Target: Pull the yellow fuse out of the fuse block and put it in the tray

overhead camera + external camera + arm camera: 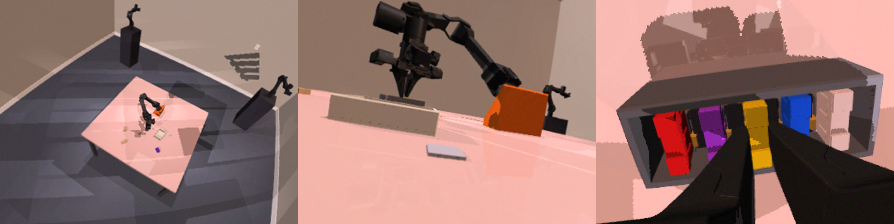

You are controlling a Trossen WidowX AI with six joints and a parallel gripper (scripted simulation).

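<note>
- Right now my wrist camera shows the yellow fuse [756,132] as a blocky upright piece, bright yellow, with a squarer top section and a lower part reaching toward the front of its slot.
- It sits in the middle slot of the dark grey fuse block [749,78], which is open on the side facing me.
- I count five fuses in a row: red fuse [672,139], purple fuse [712,131], the yellow one, blue fuse [796,115], and a pale pink fuse [834,115] at the far right.
- One block, one gripper [757,156], and two black fingers coming up from the bottom of the wrist view.
- The fingers converge on the yellow fuse, one on each side of it, and I read them as clamped on it; the fuse is partly up out of its slot.
- From the exterior view I see the gripper pointing straight down, a speck of yellow at its tips, behind the beige tray [382,114].
- On the pink table [380,189] I also count one orange box [517,109] and one small grey tile [445,151].
</note>
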